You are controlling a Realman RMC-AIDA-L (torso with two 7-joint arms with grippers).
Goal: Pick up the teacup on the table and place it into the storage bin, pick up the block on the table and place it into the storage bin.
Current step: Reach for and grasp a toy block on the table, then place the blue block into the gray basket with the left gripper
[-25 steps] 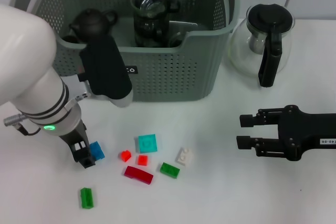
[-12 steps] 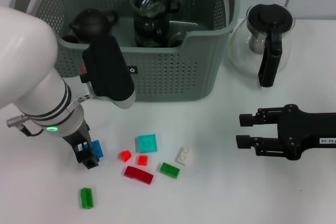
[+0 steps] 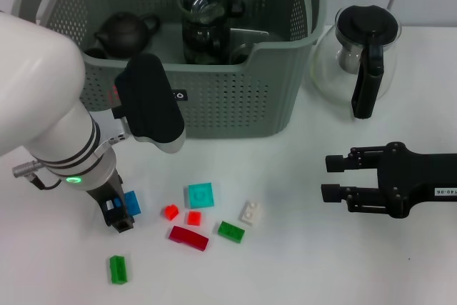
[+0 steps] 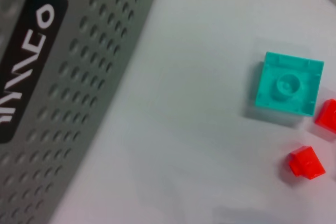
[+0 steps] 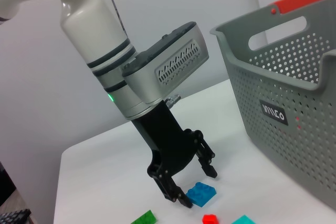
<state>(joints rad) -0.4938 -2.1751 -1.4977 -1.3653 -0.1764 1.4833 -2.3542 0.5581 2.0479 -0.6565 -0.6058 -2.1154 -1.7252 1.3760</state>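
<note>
Fingers of the left gripper [image 3: 118, 218] stand apart, pointing down at the white bench [image 3: 300, 262], with a small blue plastic block [image 3: 131, 203] between them; the right wrist view shows one fingertip at the block's edge and the other clear of it, so it is not gripped. Just beside it lie a teal square block [image 3: 201, 195], two small red blocks [image 3: 171, 211], a dark red long block [image 3: 188, 238], two green blocks [image 3: 230, 231] and a white block [image 3: 250, 212]. Behind them stands the large grey perforated plastic storage bin [image 3: 235, 98] with orange handle clips, holding a dark clay teapot [image 3: 125, 32] and a glass cup [image 3: 204, 5]. A glass teapot with black handle [image 3: 360, 55] stands on the bench, right of the bin. The right gripper [image 3: 332, 178] hovers, idle, well apart from the blocks, its fingers spread.
</note>
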